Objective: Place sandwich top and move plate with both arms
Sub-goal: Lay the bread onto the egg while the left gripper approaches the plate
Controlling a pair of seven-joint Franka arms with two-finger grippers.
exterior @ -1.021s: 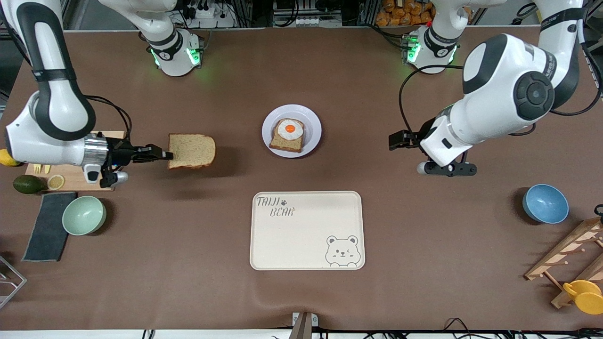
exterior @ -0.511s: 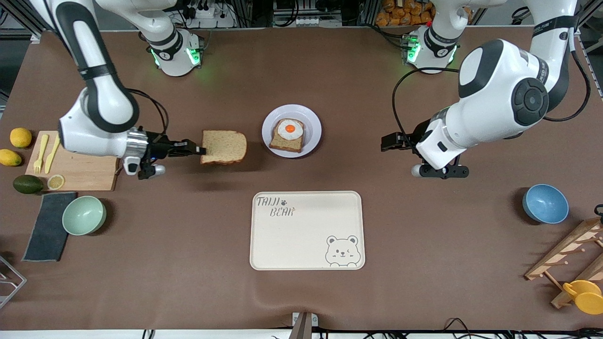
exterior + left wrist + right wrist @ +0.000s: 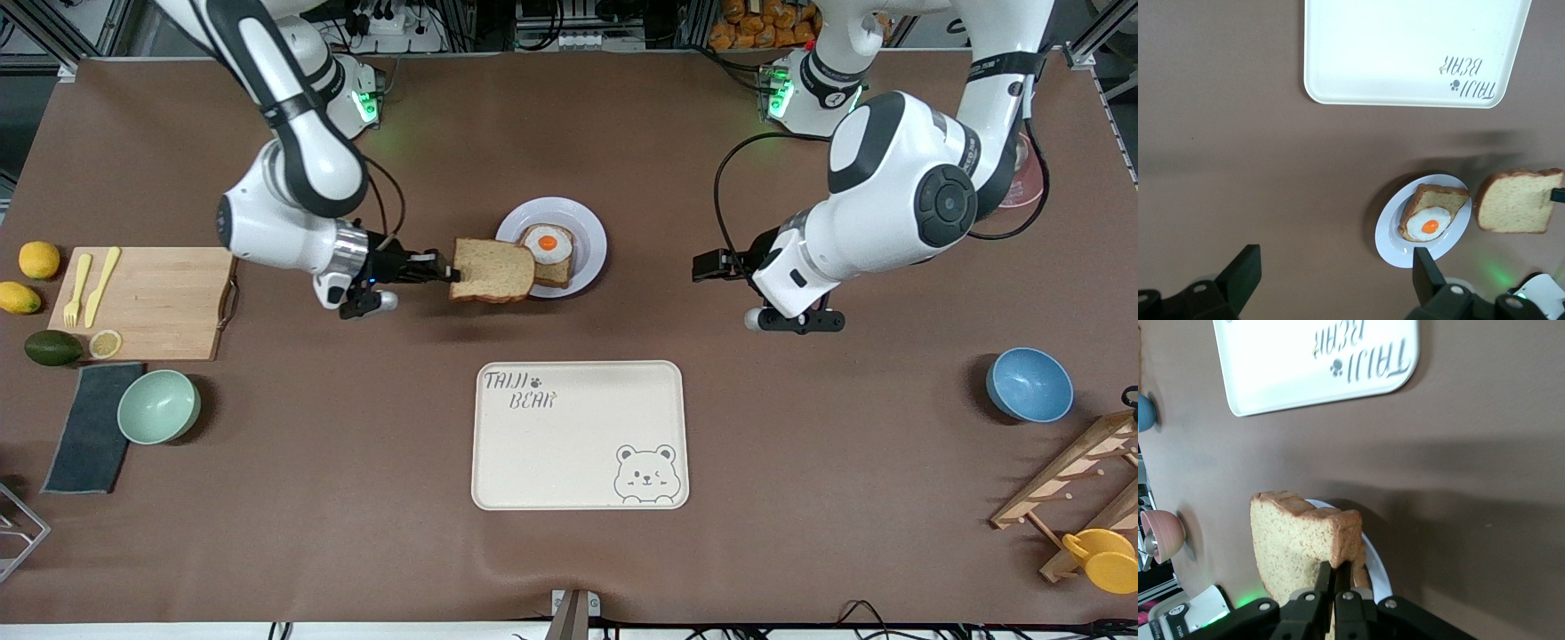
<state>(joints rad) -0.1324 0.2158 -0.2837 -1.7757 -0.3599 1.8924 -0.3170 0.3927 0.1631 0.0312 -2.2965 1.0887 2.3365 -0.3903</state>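
Observation:
My right gripper (image 3: 449,271) is shut on one edge of the sandwich top (image 3: 493,270), a plain brown bread slice. It holds the slice in the air over the rim of the plate (image 3: 594,244) on the side toward the right arm's end. On the plate lies a bread slice topped with a fried egg (image 3: 547,252). The right wrist view shows the fingers (image 3: 1333,572) pinching the slice (image 3: 1295,540), with the plate's rim (image 3: 1378,563) beneath. My left gripper (image 3: 707,267) is open and empty over bare table beside the plate (image 3: 1391,240), toward the left arm's end.
A cream bear-printed tray (image 3: 580,435) lies nearer to the front camera than the plate. A cutting board (image 3: 142,302), a mint bowl (image 3: 159,406) and a dark cloth (image 3: 89,427) sit at the right arm's end. A blue bowl (image 3: 1029,384) and a wooden rack (image 3: 1076,480) sit at the left arm's end.
My right arm has carried the sandwich top from beside the cutting board to the plate's edge. My left gripper has moved a little toward the plate.

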